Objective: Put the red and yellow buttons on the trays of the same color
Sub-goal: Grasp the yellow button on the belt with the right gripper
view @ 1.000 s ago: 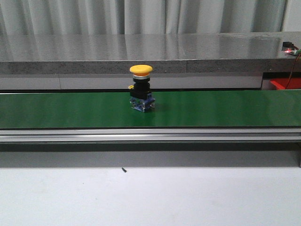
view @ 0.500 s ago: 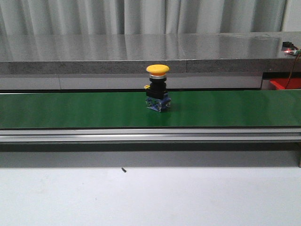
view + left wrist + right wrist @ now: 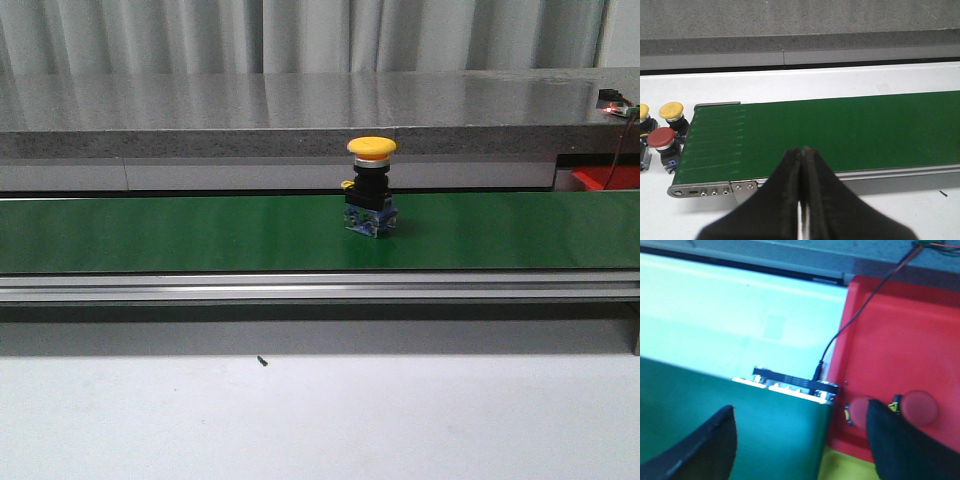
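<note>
- Front view: yellow button (image 3: 371,187) upright on green belt (image 3: 150,232), a little toward 3 o'clock of centre; red tray (image 3: 607,177) edge at far 3 o'clock; neither arm visible; I judge the pick falls to the right arm at the belt end.
- Left wrist view: left gripper (image 3: 801,200) pressed together, holding nothing, above the belt's near rail; spare buttons (image 3: 664,131), yellow and red, on the table at 9 o'clock.
- Right wrist view: right gripper (image 3: 800,437) spread wide over the belt end; red tray at 3 o'clock holding red buttons (image 3: 890,409); a yellow surface (image 3: 840,467) shows at 6 o'clock; I would wait, then clamp the black body under the cap.
</note>
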`<state>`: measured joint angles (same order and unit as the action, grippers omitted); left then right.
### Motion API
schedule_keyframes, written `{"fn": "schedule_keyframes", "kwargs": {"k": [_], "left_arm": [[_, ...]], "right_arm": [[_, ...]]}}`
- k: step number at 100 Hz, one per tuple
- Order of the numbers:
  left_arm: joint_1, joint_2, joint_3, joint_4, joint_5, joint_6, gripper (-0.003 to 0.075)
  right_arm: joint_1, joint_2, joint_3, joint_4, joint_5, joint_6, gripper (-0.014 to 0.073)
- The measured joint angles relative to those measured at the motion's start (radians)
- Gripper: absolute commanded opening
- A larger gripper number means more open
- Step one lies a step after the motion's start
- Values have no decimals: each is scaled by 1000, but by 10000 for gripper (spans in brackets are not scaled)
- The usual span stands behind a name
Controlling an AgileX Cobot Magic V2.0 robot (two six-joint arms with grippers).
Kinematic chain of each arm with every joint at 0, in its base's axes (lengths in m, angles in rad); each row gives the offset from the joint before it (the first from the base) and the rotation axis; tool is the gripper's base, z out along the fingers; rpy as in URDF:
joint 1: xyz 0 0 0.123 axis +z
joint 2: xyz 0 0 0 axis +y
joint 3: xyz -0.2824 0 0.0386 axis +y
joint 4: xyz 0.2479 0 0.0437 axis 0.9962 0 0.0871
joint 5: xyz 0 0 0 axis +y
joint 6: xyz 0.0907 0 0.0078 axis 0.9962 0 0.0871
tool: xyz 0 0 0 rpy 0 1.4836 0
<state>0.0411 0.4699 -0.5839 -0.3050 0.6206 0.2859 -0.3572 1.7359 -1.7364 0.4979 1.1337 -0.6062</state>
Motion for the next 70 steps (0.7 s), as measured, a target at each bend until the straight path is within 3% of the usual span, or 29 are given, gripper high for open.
{"fn": "schedule_keyframes", "kwargs": {"k": [36, 70], "left_arm": [[0, 0, 0, 0, 0, 0, -20], [0, 0, 0, 0, 0, 0, -20]], "right_arm": [[204, -177, 334, -17, -63, -90, 541], [432, -177, 402, -66, -199, -93, 541]]}}
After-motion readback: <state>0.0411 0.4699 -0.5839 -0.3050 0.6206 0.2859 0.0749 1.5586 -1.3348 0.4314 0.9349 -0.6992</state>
